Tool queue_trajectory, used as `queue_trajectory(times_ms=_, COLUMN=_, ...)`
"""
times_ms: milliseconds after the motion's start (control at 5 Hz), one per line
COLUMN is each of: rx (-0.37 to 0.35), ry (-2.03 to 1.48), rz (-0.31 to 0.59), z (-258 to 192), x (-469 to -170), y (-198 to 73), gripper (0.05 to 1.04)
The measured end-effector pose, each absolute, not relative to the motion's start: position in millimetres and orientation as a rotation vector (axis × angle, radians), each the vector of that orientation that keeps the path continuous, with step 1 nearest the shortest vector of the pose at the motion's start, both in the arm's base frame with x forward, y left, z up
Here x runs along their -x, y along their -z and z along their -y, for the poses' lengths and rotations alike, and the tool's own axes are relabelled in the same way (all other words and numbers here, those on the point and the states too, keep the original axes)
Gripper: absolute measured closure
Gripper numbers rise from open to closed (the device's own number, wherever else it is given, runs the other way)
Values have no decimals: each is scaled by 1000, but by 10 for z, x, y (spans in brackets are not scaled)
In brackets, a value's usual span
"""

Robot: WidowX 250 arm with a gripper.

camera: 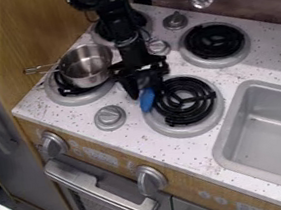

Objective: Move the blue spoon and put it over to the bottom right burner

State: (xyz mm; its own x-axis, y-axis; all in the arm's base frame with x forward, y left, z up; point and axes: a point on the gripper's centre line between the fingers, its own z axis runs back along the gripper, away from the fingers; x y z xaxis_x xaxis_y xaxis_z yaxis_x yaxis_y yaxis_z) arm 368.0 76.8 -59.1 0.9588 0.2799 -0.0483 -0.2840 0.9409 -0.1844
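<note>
The black gripper [143, 85] hangs down over the middle of the stove top, at the upper left edge of the bottom right burner [184, 100]. Directly beneath it is the blue spoon [147, 100], its blue end pointing toward the front of the stove beside the burner's left rim. The gripper covers the rest of the spoon, so whether it is held or rests on the surface is unclear.
A metal pot [87, 66] stands on the left front burner, handle to the left. Knobs [110, 117] rise from the white counter. Two more burners are behind, and a grey sink [273, 130] is at the right.
</note>
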Motion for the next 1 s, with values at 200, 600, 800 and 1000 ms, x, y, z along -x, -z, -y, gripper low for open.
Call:
queue_trajectory(times_ms=200, rx=198, ry=-297, rz=-39, z=-772, x=-3654, y=586, gripper=107)
queue_trajectory(times_ms=600, rx=161, ry=-254, rz=-18, z=-638, x=-3641, y=569, gripper=632)
queue_trajectory(times_ms=800, rx=172, ry=-211, rz=-10, z=-519, x=-3583, y=461, gripper=682)
queue_trajectory(times_ms=1000, rx=172, ry=-119, rz=56, z=-207, x=-3582, y=292, gripper=682)
